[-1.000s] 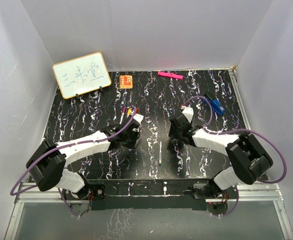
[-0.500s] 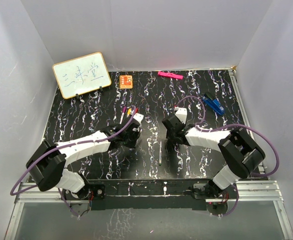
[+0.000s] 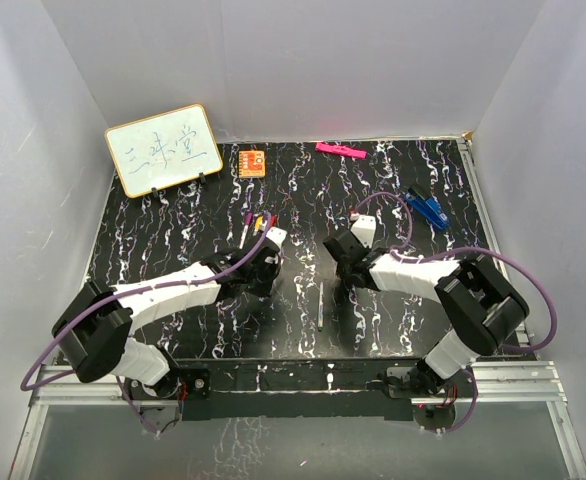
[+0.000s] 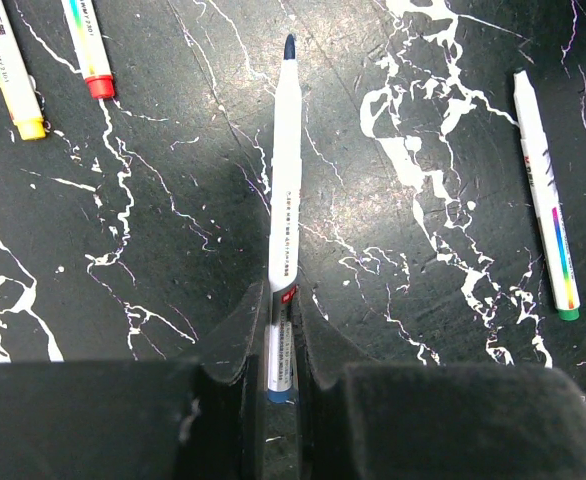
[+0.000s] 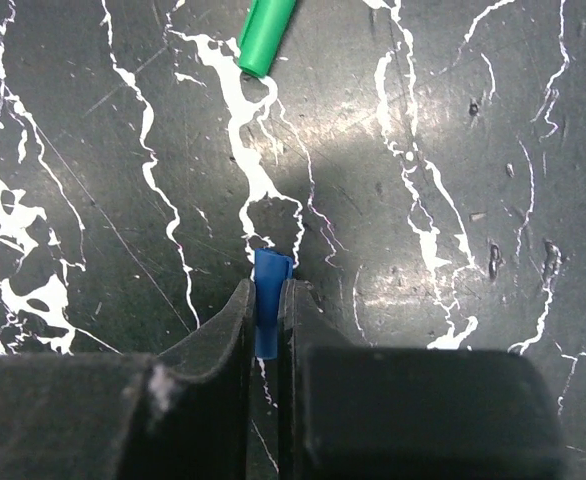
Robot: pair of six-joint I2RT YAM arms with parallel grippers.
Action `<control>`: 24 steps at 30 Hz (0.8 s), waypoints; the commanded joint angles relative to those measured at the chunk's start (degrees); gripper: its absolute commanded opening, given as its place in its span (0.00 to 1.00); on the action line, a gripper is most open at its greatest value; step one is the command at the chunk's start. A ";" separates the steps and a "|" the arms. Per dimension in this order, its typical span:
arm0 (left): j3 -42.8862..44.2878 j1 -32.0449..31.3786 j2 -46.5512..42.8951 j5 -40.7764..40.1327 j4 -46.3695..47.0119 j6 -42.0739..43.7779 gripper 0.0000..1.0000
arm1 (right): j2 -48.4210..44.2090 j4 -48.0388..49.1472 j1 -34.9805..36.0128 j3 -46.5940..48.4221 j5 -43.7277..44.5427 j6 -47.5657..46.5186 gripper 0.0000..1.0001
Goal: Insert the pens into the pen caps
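Black white-veined table [image 3: 153,240] fills the middle of the overhead view. At the bottom centre of its wrist view, the left gripper [image 4: 278,305] is pinched on the rear end of a blue-tipped pen [image 4: 283,170], whose bare nib points up the frame. A green-ended pen [image 4: 545,200] lies at the right, and two pens [image 4: 13,75] with yellow and red ends lie at the upper left. The right gripper [image 5: 266,300] is clamped on a blue cap [image 5: 271,268] low in its view's centre, with a green cap [image 5: 268,32] at the top edge. The step looks like mating blue pen to blue cap. Next, the two arms, apart in the overhead view, must meet, line nib with cap mouth on one axis, and push straight.
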 commanded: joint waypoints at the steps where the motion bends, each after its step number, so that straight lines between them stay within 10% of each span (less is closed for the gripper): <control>1: -0.04 -0.07 -2.24 -0.08 0.42 -0.30 0.00 | 3.10 -2.24 0.30 0.53 -3.55 0.34 0.00; 13: 1.58 -0.07 -1.82 2.99 4.30 0.31 0.00 | -5.05 1.09 -0.55 9.23 2.21 -6.73 0.00; 24: -1.39 -0.14 -2.33 16.92 22.08 -2.70 0.00 | -27.33 36.61 -2.81 -7.69 -8.94 -12.85 0.00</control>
